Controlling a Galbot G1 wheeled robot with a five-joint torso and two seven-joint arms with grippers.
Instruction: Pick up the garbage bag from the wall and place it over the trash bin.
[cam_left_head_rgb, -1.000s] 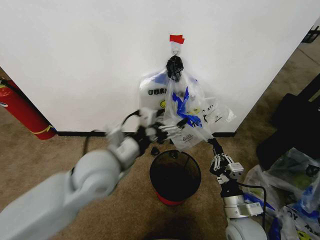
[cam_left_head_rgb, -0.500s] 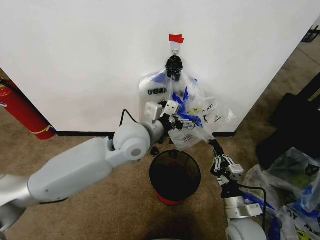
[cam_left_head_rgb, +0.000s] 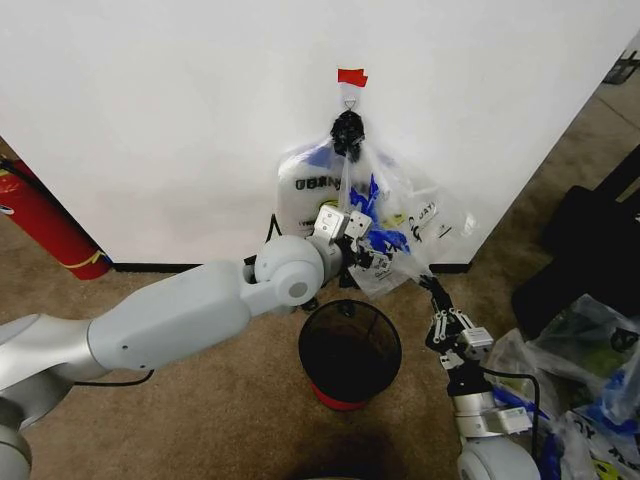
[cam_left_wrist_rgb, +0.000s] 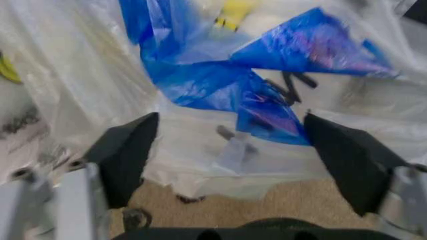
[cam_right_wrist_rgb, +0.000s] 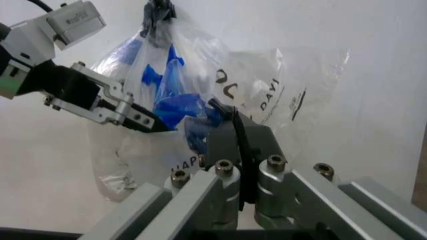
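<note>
- The garbage bag (cam_left_head_rgb: 400, 225) hung against the wall (cam_left_head_rgb: 160, 110), bunched at its top under a dark clip or knot on a small metal hook (cam_left_head_rgb: 349, 103) below a piece of red tape (cam_left_head_rgb: 352, 77); hung that way, its body draped loose and open to a frontal approach
- A whiter bag (cam_left_head_rgb: 305, 195) with black lettering hung flat behind it from the same point, so the clear bag with blue handles was the outermost layer
- The left gripper (cam_left_head_rgb: 375, 252) was raised to the bag's lower middle, level with the bunched blue handles; in the left wrist view its fingers (cam_left_wrist_rgb: 127, 150) stood wide apart on either side of the blue plastic, with nothing clamped between them
- Judgement: that spread suited a bite on the gathered blue section, where the film was thickest and least likely to slip or tear
- The trash bin (cam_left_head_rgb: 350, 350) stood on the carpet directly beneath the hanging bag and close to the baseboard, apparently positioned so the bag need only travel downward
- The right gripper (cam_left_head_rgb: 432, 300) was held low, just right of the bin and below the bag's lower edge; its dark fingers (cam_right_wrist_rgb: 237, 137) appeared pressed together, pinching that edge
- A red fire extinguisher (cam_left_head_rgb: 45, 225) leaned at the wall well to the left, clear of the work
- Risk noted: thin film snagging on the hook
</note>
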